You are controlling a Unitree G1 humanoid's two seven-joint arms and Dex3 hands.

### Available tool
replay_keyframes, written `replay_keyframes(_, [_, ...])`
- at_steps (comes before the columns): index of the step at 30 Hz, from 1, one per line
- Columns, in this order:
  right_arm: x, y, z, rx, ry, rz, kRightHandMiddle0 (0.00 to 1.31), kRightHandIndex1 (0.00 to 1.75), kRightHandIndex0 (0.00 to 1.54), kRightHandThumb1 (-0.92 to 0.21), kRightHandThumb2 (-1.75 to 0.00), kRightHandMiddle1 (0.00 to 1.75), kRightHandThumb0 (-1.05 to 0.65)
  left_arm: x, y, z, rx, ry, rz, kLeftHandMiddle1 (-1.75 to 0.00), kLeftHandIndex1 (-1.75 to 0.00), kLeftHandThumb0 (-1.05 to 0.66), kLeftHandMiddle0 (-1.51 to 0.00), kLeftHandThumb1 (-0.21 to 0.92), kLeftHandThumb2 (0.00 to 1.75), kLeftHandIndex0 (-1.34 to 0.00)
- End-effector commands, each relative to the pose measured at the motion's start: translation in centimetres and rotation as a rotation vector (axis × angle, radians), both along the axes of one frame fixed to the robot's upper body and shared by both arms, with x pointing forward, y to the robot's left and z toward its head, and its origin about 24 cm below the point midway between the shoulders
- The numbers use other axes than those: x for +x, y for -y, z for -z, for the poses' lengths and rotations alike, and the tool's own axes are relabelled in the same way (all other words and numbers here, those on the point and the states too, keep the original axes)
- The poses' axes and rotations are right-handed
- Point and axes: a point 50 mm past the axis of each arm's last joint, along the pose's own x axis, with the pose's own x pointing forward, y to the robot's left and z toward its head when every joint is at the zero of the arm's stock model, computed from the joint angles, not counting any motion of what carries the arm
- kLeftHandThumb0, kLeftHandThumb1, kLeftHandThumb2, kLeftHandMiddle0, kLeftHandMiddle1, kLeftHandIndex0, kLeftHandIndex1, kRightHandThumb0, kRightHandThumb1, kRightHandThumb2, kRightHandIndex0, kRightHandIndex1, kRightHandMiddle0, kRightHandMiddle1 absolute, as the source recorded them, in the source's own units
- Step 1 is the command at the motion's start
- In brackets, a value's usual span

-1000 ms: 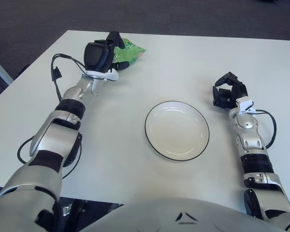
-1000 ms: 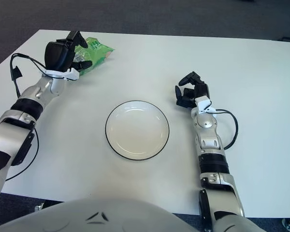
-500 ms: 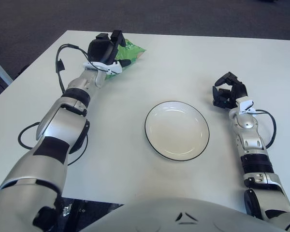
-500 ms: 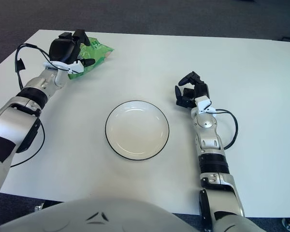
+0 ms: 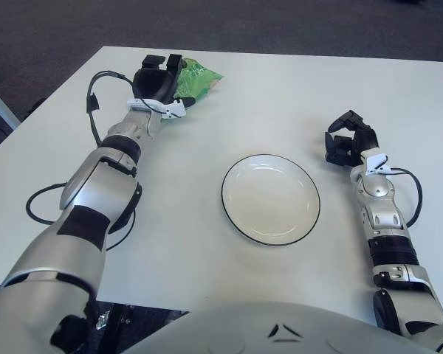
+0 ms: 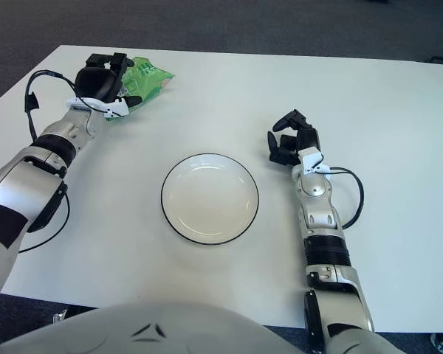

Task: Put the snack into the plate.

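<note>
Left-eye view: left hand [image 5: 159, 82] lies over the near-left end of the green snack packet [image 5: 198, 77], fingers draped on it but not visibly clamped; its long axis runs away to the hand's far right. Plate [image 5: 270, 198] sits well to the hand's near right.

Right-eye view: right hand [image 6: 290, 141], fingers curled, empty, shows just right of the plate, well apart from the packet.
</note>
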Motion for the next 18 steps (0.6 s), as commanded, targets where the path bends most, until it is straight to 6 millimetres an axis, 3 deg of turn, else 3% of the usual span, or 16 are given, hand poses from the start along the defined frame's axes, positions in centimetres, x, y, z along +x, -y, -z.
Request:
replay_keyframes(1, [-2.4,0.0,5.1,0.028,-0.245,-0.001,0.5,1.75,1.22,-0.46,-1.13,1.75,-0.44,0.3,0.2,-0.2,-0.001,-0.034,-0.031,-0.15,-0.85,-1.01,-0.18,0.92,0.74,0.0])
replay_keyframes(14, [-2.6,0.0,5.0,0.013,-0.234,-0.005,0.5,1.75,1.23,-0.46,-1.14,1.75,-0.44,0.5,0.1,0.6,-0.016,-0.084,-0.171,-0.05,-0.66,-1.02,-0.07,0.92,0.7,0.0])
replay_keyframes(18, [-2.6,-0.1,4.9,0.011,-0.237,-0.002,0.51,1.75,1.24,-0.45,-1.14,1.75,-0.44,0.3,0.0,1.2,-0.006,-0.103,-0.205,-0.01,-0.52,-1.04,-0.02,0.92,0.7,0.0])
